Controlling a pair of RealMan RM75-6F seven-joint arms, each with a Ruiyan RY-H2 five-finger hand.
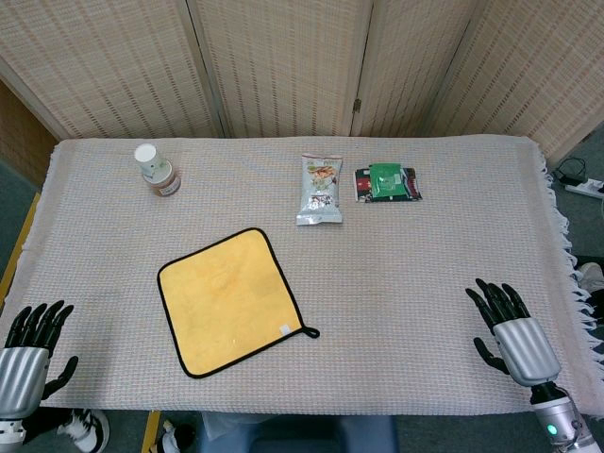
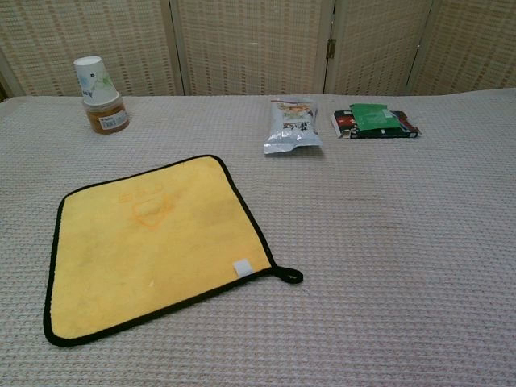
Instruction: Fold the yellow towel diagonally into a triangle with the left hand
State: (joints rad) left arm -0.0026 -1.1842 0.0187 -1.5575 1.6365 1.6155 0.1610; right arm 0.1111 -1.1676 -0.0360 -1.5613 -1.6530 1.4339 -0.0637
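A yellow towel [image 1: 230, 300] with black edging lies flat and unfolded on the woven tablecloth, left of centre; the chest view shows the towel [image 2: 153, 246] with a small hanging loop and a white tag at its near right corner. My left hand [image 1: 28, 354] hovers over the table's near left edge, well left of the towel, fingers spread and holding nothing. My right hand [image 1: 514, 330] hovers at the near right, fingers apart and empty. Neither hand appears in the chest view.
A jar with an upturned paper cup on top [image 1: 157, 170] stands at the back left. A silver snack packet [image 1: 320, 191] and a green and dark packet [image 1: 387, 182] lie at the back centre. Woven screens stand behind the table.
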